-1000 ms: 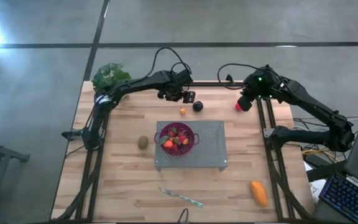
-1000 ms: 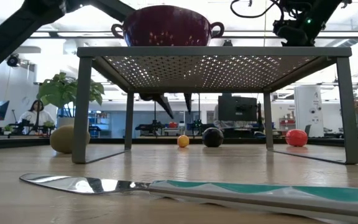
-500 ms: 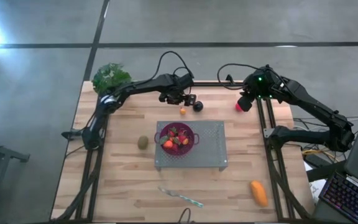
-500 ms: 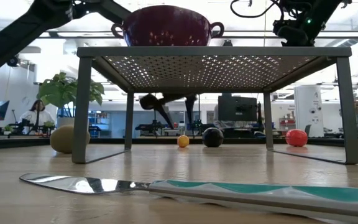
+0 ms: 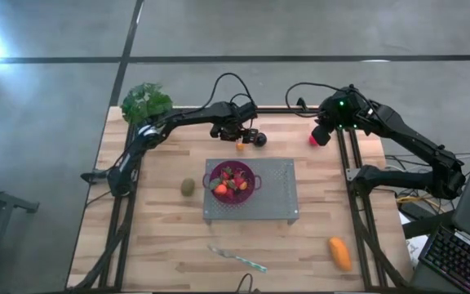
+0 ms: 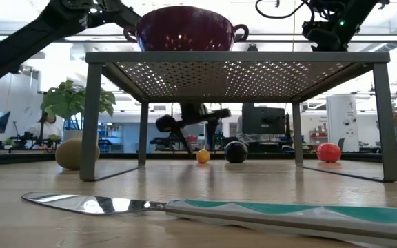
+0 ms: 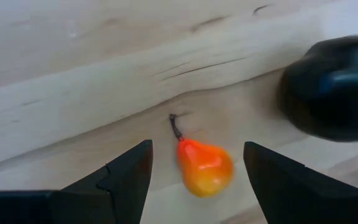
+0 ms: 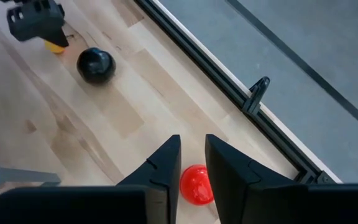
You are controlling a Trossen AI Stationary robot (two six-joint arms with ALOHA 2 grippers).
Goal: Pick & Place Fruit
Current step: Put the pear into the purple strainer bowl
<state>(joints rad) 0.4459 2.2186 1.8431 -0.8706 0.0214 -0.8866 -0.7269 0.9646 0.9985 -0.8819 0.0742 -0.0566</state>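
Left gripper (image 7: pixel 194 171) over a small orange pear at the far side of the desk (image 5: pixel 161 245)

Its fingers (image 7: pixel 126 171) stand released on either side of the pear (image 7: pixel 204 167), not touching it; the dark plum (image 7: pixel 334 87) lies just beside. The right gripper (image 8: pixel 192 163) hangs above the red ball (image 8: pixel 196 185), fingers nearly closed, grasping nothing. Strawberries (image 5: pixel 229 181) sit in the purple colander (image 5: pixel 251 173).

Your left arm reaches across the far side of the table, wrist bent down, left gripper (image 5: pixel 239 139) low over the tabletop with fingers (image 7: pixel 126 177) spread apart and nothing between them touching. Your right arm is folded at the far right edge, right gripper (image 8: pixel 192 165) raised and pointing down, fingers (image 8: pixel 163 165) nearly together, not clamped on anything.
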